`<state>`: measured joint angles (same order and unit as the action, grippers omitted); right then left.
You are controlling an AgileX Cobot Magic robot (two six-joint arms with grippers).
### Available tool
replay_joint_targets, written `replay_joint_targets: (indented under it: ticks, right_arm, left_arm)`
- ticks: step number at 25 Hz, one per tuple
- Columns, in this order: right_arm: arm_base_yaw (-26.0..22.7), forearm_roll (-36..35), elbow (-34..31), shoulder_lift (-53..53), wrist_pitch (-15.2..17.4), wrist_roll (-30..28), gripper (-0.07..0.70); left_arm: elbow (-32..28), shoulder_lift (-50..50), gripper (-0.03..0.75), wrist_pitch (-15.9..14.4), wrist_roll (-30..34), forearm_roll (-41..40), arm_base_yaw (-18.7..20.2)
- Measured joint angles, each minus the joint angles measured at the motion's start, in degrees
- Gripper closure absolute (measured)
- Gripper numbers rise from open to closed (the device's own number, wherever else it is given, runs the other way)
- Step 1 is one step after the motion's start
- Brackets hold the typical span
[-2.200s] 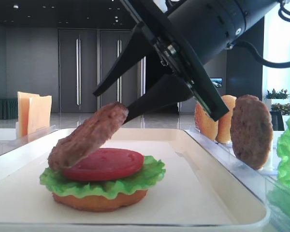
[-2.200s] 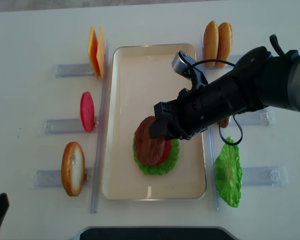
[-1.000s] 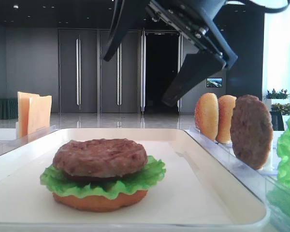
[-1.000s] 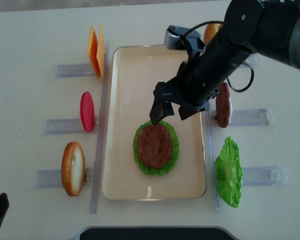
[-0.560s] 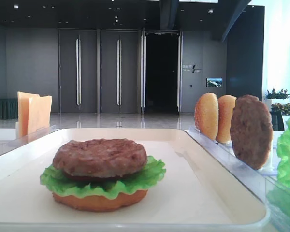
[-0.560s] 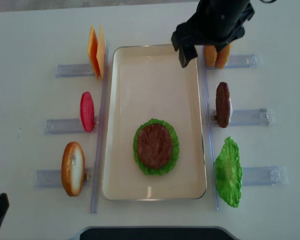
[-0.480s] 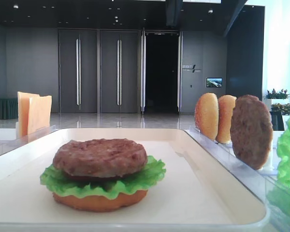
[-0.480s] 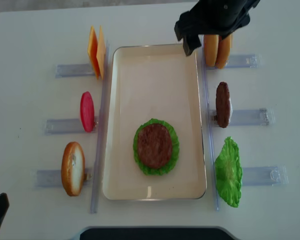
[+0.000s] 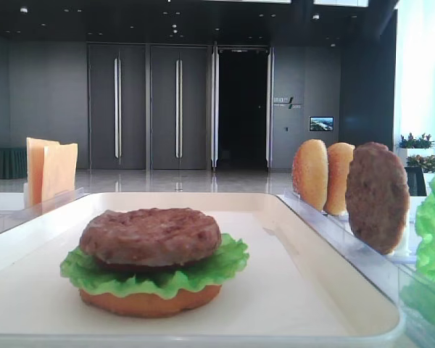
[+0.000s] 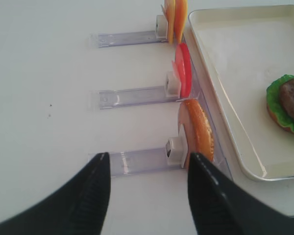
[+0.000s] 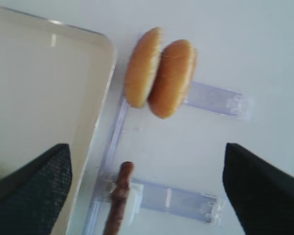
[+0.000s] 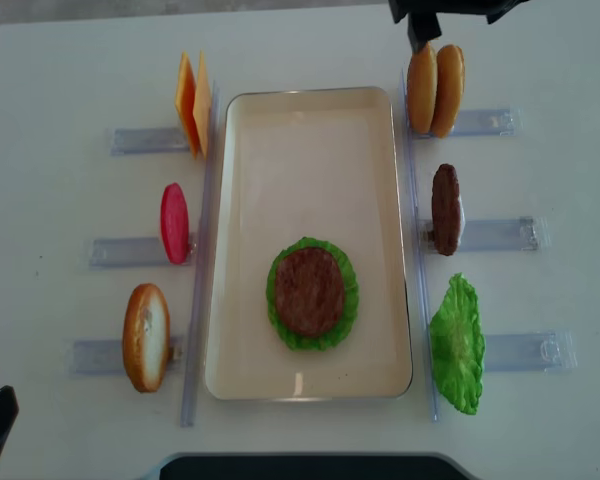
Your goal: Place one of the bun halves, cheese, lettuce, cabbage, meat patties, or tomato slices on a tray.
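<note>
On the cream tray [image 12: 300, 130] lies a stack: a brown meat patty [image 12: 308, 291] on green lettuce [image 12: 346, 318] over a bun half [image 9: 148, 301]. My right gripper [image 11: 146, 146] hangs open and empty above the right-hand racks, just past the tray's far right corner. Under it stand two bun halves [image 11: 159, 73] and a second patty [image 11: 118, 200] on edge. At the near left my left gripper [image 10: 148, 155] is part open and empty, short of a clear rack [image 10: 137, 161] with another bun half [image 10: 198, 129]. A red tomato slice [image 10: 183, 68] and cheese slices [image 10: 175, 19] stand behind it.
Clear slotted racks [image 12: 500, 234] flank the tray on both sides. A loose lettuce leaf [image 12: 456, 345] stands in the near right rack. Along each long side of the tray runs a clear rail [image 12: 202, 250]. A white table [image 12: 60, 180] carries everything.
The right gripper let the patty down flat on the stack, then rose and drew back, open, to the far right over the bun rack. The left gripper stayed put.
</note>
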<state>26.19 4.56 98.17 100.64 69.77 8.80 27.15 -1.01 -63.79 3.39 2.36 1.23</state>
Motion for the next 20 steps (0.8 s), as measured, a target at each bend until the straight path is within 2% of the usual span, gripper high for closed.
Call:
replay_joint_targets:
  ticks: [11, 15, 20]
  right_arm:
    - [-24.01, -2.19, 0.01, 0.00, 0.00, 1.13, 0.039]
    - [-28.99, -1.76, 0.01, 0.00, 0.02, 1.13, 0.039]
    - [-30.24, -1.17, 0.01, 0.00, 0.02, 1.07, 0.040]
  left_arm:
    - [0.00, 0.00, 0.325, 0.00, 0.00, 0.00, 0.00]
    - [0.00, 0.00, 0.325, 0.00, 0.00, 0.00, 0.00]
    - [0.00, 0.00, 0.325, 0.00, 0.00, 0.00, 0.00]
